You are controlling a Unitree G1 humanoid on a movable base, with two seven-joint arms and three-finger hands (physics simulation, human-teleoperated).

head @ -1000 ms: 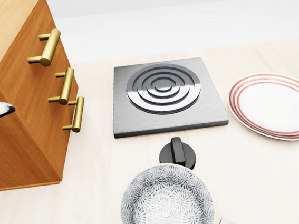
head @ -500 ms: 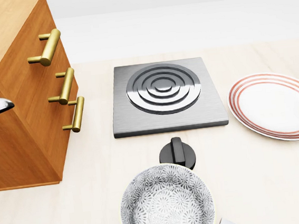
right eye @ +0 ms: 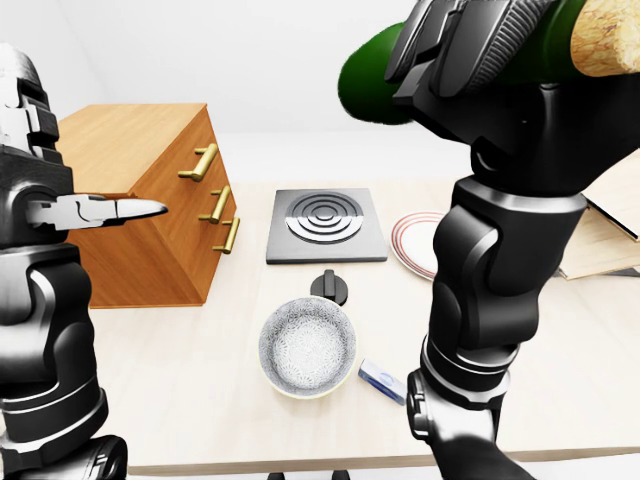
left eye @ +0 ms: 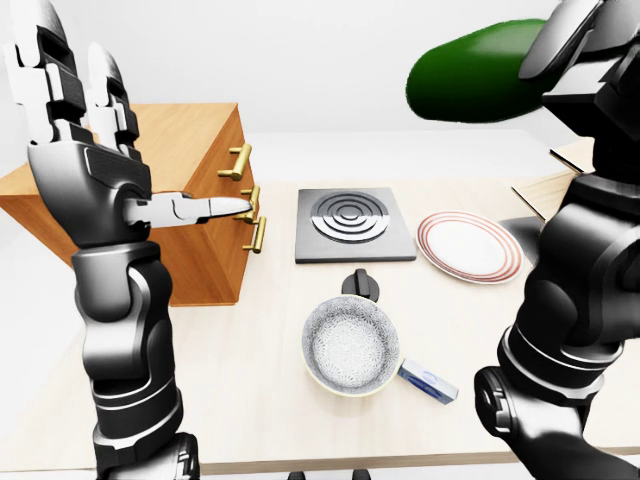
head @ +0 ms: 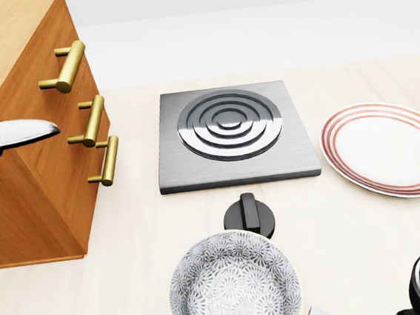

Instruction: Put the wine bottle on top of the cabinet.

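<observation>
While the right hand [right eye: 480, 45] has its fingers wrapped round the green wine bottle [left eye: 470, 72], holding it tipped nearly on its side high above the far right of the table [head: 150, 230], the bottle is nowhere near its goal yet. The wooden cabinet [left eye: 190, 140] stands at the left, its flat top bare as far as I can see, with brass handles [head: 67, 65] facing the hotplate [head: 230, 129]. The left hand [left eye: 85, 110] is raised beside the cabinet, fingers spread upward and gripping nothing. Lifting looks done; carrying the bottle leftward over the plate [head: 380, 148] and bowl [head: 233, 285], righting it and setting it down remain.
</observation>
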